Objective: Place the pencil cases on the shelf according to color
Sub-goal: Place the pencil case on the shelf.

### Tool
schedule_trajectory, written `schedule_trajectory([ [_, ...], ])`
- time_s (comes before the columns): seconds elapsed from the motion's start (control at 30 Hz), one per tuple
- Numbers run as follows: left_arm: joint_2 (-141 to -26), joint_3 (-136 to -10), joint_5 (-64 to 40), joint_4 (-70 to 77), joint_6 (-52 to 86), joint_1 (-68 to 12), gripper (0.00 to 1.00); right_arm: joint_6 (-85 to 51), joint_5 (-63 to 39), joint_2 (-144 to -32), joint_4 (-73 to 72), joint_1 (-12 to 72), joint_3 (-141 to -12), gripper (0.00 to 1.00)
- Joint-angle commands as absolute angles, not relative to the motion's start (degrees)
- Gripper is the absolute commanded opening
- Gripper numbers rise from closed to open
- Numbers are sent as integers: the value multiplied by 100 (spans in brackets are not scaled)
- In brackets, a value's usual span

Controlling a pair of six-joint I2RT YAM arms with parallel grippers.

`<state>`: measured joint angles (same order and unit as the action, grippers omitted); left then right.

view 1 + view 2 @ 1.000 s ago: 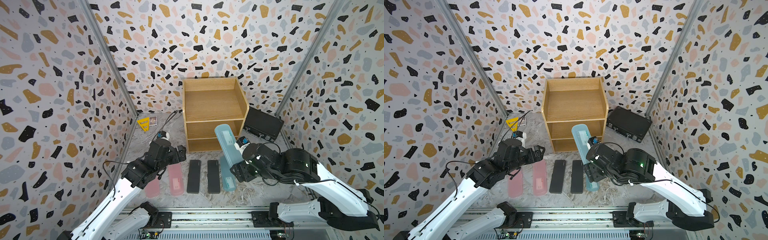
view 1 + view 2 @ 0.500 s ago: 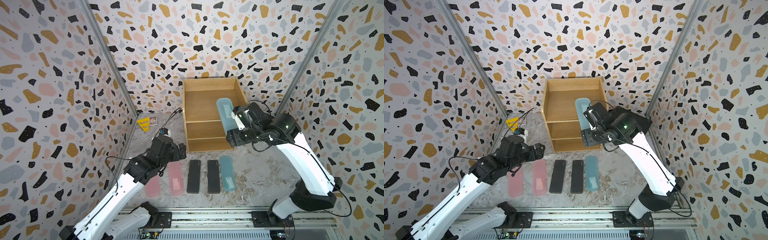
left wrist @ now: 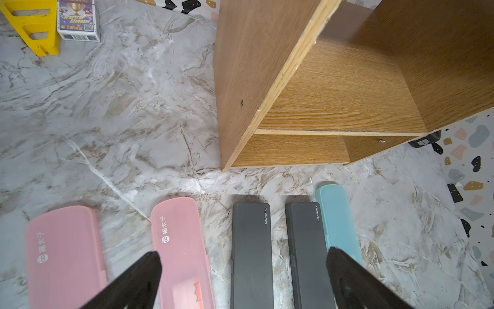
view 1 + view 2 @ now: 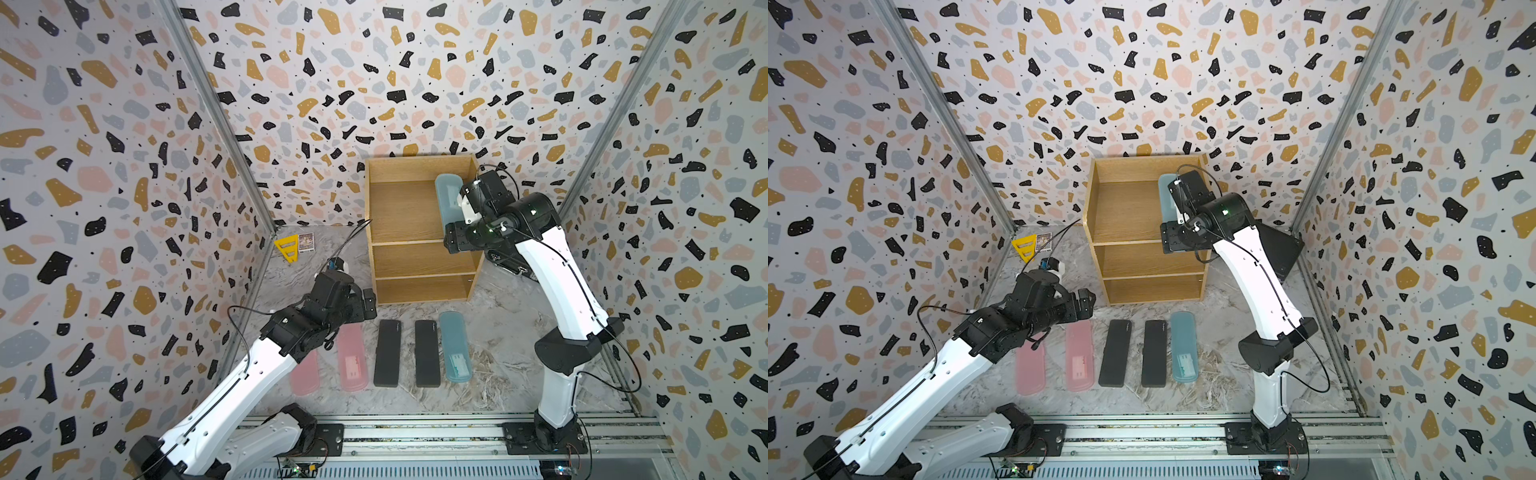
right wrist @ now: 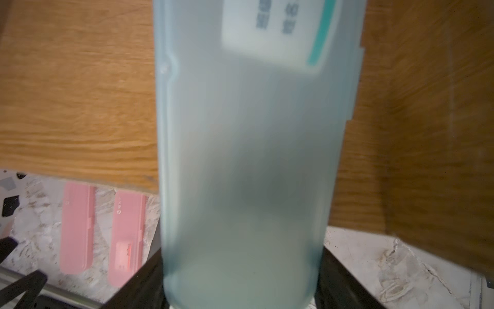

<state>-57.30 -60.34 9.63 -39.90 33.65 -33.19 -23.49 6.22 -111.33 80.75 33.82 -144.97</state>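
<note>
Right of centre, the right gripper (image 5: 242, 289) is clamping the teal case (image 4: 448, 195) by its end, seemingly light, stiff and slick; the left gripper (image 3: 244, 270) is hanging with jaws apart.

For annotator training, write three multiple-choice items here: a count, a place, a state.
1. How many pencil cases lie on the table? A. four B. five C. six
2. Where is the teal case held by the right gripper? A. at the shelf's top tier B. in its bottom tier C. behind it
3. The fingers of the left gripper are: A. shut tight B. clamped on a case C. apart, holding nothing
Key: 1 B, two pink, two black, one teal; 2 A, both top views show it there; 3 C, the left wrist view shows them apart.
</note>
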Motion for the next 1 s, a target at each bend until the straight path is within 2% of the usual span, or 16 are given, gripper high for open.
schedule_trajectory([
  [0.0, -5721, -6047, 906, -3794, 3335, -3340, 100, -2370, 704, -11050, 7679, 3358, -14573, 35],
  [0.23, -5658, -5933, 931, -3735, 3342, -3342, 100, -2181, 858, -11182, 7507, 3214, -14634, 41],
  [0.47, -5684, -6003, 908, -3739, 3357, -3339, 100, -2048, 799, -11372, 7437, 3204, -14619, 72],
  [0.6, -5671, -6056, 906, -3753, 3349, -3342, 100, -2057, 767, -11382, 7373, 3200, -14623, 81],
  [0.83, -5682, -6060, 963, -3740, 3340, -3335, 100, -2068, 828, -11073, 7163, 3199, -14501, 86],
  [0.97, -5708, -6029, 987, -3727, 3357, -3338, 100, -2040, 751, -10487, 6561, 3203, -13837, 89],
])
